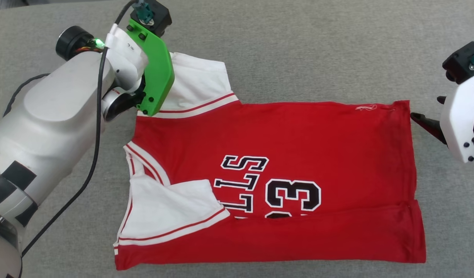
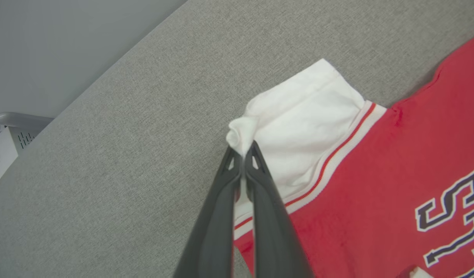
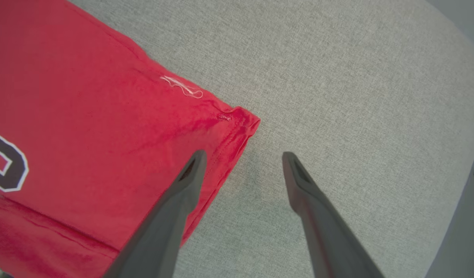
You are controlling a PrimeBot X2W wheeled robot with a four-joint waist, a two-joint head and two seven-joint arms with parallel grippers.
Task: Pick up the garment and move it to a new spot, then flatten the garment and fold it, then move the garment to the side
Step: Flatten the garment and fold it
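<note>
The garment [image 1: 283, 131] lay spread across the grey tabletop [image 1: 298, 46], neck toward the robot's left and hem toward its right. Its near long edge was turned up over the lettering [image 1: 244, 181], and the near sleeve [image 1: 171, 208] was folded in on top of the red body. It looked like light, limp cloth that would sag and drag rather than hold a shape. I judged that pinching it at corners and sleeve tips, two points at once, was the sensible way to carry a fold over without bunching.

The left tool [image 2: 243, 152] was clenched tight on the tip of the far sleeve [image 2: 306, 112], a small wad of white cloth bulging just past its fingertips. The right tool [image 3: 242, 158] hung spread wide, grasping nothing, at the far hem corner [image 3: 246, 121]. One finger was over the red edge and the other over bare tabletop; whether either touched I could not tell.
</note>
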